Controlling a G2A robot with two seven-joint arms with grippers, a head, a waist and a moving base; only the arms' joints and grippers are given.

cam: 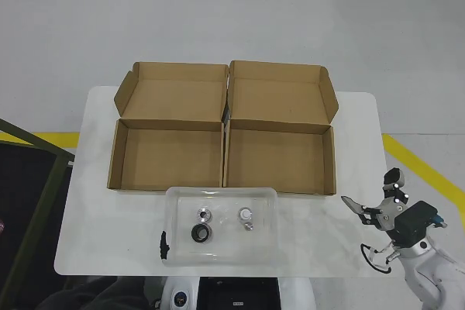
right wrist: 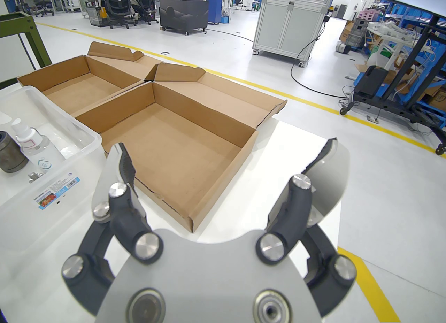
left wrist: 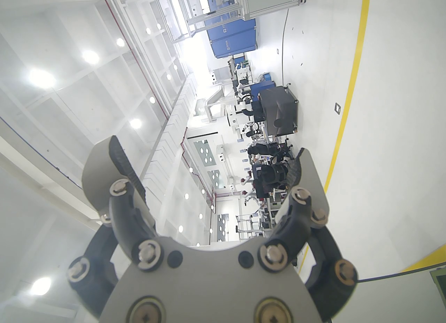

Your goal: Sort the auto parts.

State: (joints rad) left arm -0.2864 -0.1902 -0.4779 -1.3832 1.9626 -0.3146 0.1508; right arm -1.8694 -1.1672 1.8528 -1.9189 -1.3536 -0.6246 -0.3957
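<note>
A clear plastic bin (cam: 271,232) stands at the table's front middle. It holds a dark metal ring (cam: 201,232), a silver part (cam: 204,215), a small white bottle (cam: 246,214) and a tiny metal piece (cam: 249,227). The right wrist view shows the bin (right wrist: 78,136) with a dark cylinder (right wrist: 10,157) and the bottle (right wrist: 33,148). My right gripper (cam: 370,191) (right wrist: 225,152) hovers open and holds nothing, above the table's right edge, to the right of the bin. My left gripper (left wrist: 209,157) is open with nothing in it, pointed out at the room away from the table.
Two open cardboard boxes, the left (cam: 167,159) and the right (cam: 277,161), sit side by side behind the bin with lids folded back. A small black piece (cam: 163,246) shows at the table's front edge, left of the bin. A green frame (cam: 23,139) borders the left.
</note>
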